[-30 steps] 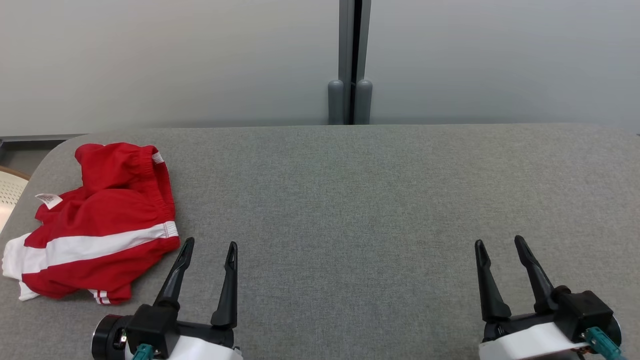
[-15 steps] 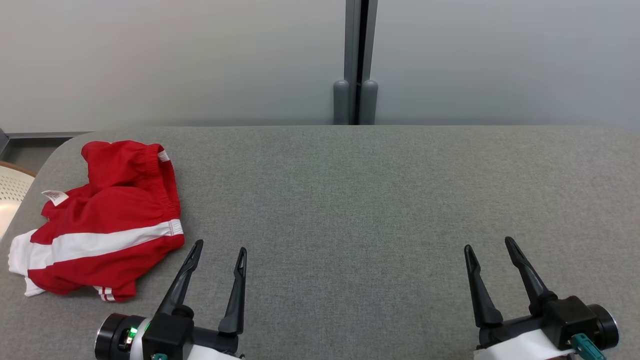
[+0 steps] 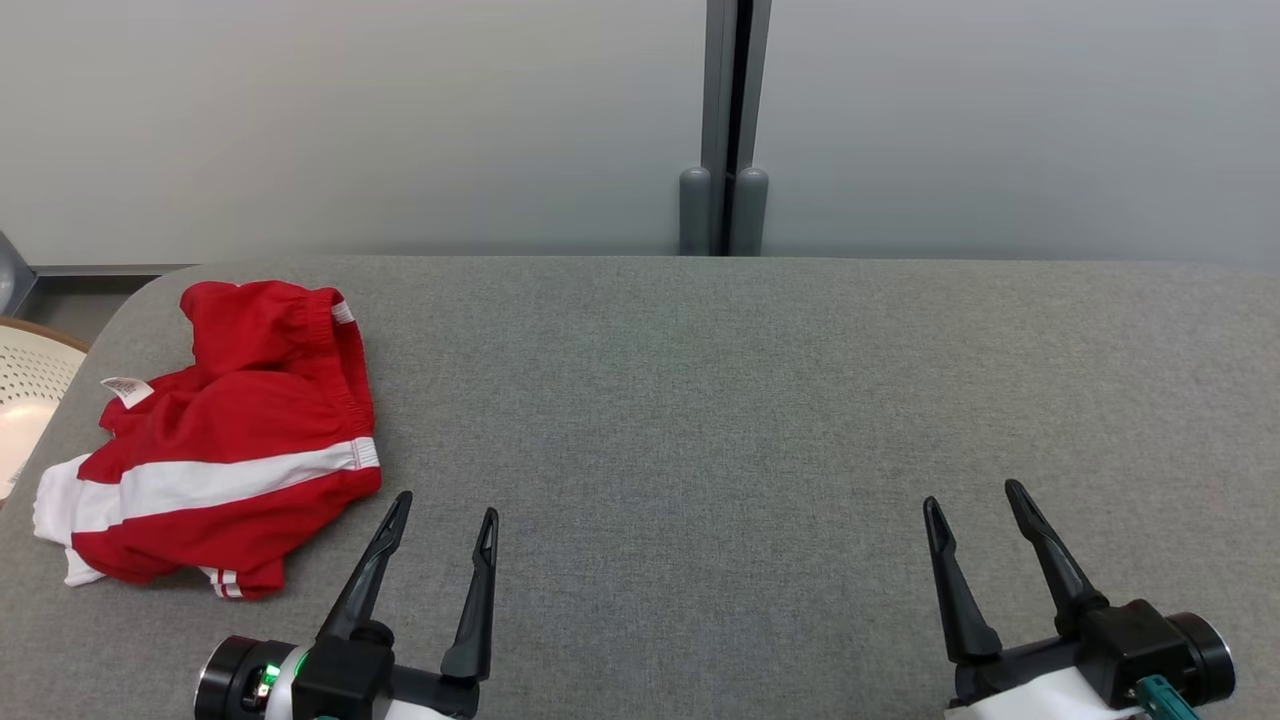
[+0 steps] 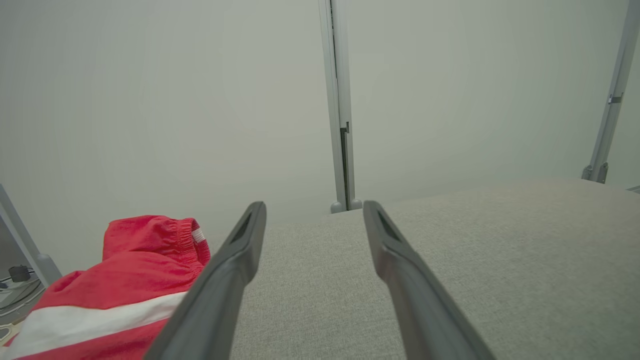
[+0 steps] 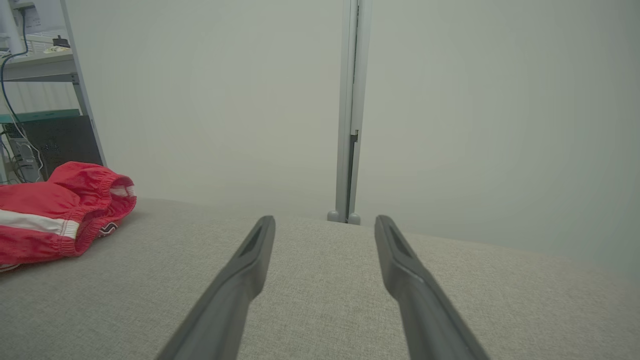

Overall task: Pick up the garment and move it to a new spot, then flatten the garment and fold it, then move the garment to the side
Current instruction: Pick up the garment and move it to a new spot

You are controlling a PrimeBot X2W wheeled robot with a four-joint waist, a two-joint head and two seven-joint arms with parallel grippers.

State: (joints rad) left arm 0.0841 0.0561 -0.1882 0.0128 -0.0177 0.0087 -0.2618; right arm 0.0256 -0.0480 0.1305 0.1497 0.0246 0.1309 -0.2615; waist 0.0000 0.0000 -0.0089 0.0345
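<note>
The garment is a crumpled pair of red shorts with a broad white stripe and a white label, lying at the left end of the grey fabric table. It also appears low left in the left wrist view as the garment and at the left edge of the right wrist view as the garment. My left gripper is open, just right of the garment's near corner and apart from it. My right gripper stands open far to the right, nothing between its fingers.
A pale perforated basket sits beyond the table's left edge. Grey wall panels with a vertical post stand right behind the table's far edge. A shelf with cables shows at the left in the right wrist view.
The whole head view has shifted a little rightward and down, so the camera moved. Both grippers stay open; the garment lies where it was on the table.
</note>
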